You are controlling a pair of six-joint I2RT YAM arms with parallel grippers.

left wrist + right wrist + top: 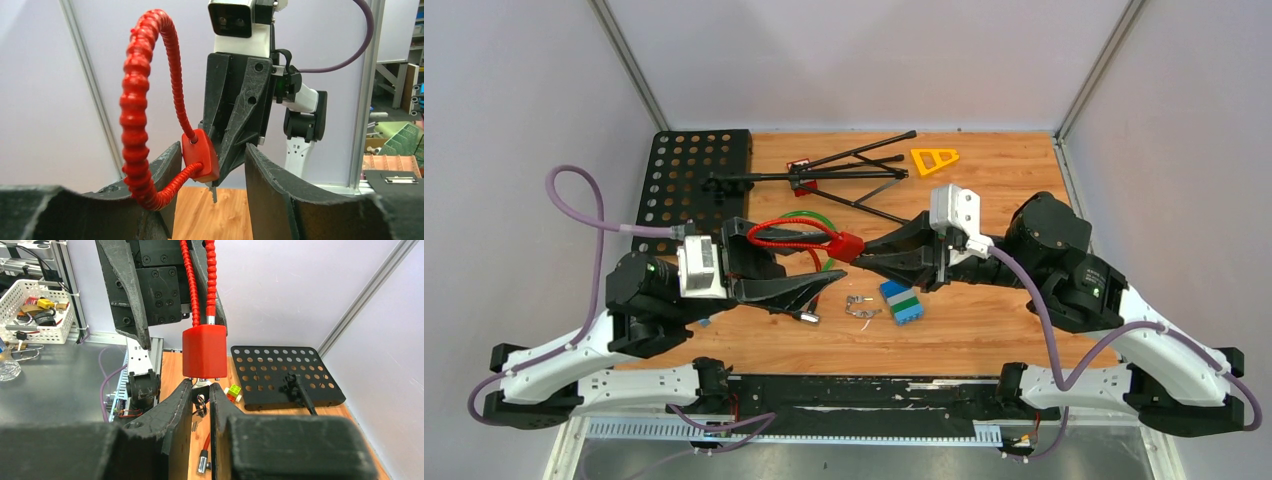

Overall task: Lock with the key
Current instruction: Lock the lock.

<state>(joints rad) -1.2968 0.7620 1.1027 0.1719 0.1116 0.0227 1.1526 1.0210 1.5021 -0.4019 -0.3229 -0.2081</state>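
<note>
Because the left pincer (211, 150) stands open, the right pincer (201, 389), gripping the key (202, 385), may spin the unbraced lock (204, 351)

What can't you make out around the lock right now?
How deep the key sits in the keyhole: right wrist view, the right fingers close over it under the lock body.
</note>
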